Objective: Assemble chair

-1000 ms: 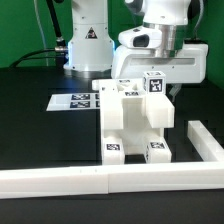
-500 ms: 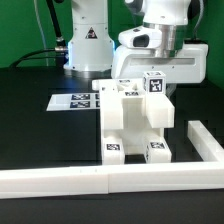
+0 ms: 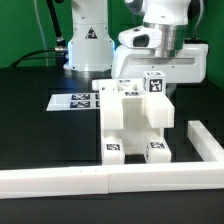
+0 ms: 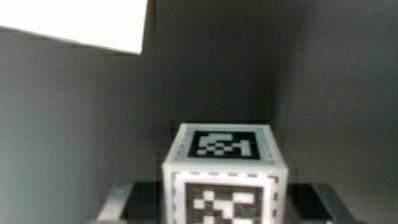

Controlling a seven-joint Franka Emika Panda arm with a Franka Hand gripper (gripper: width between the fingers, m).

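The marker board (image 3: 78,100) is lying flat on the black bench (image 3: 40,130) at the exterior view's left; the chair (image 3: 135,125) is standing mid-bench, touching the white border rail (image 3: 110,181); the gripper (image 3: 153,84) is closing narrowly on a tagged post (image 4: 224,170) atop the chair; another rail (image 3: 208,141) is lying rightward.

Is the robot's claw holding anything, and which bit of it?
Yes. The gripper is shut on a tagged white post of the chair, pinching it near its top end.
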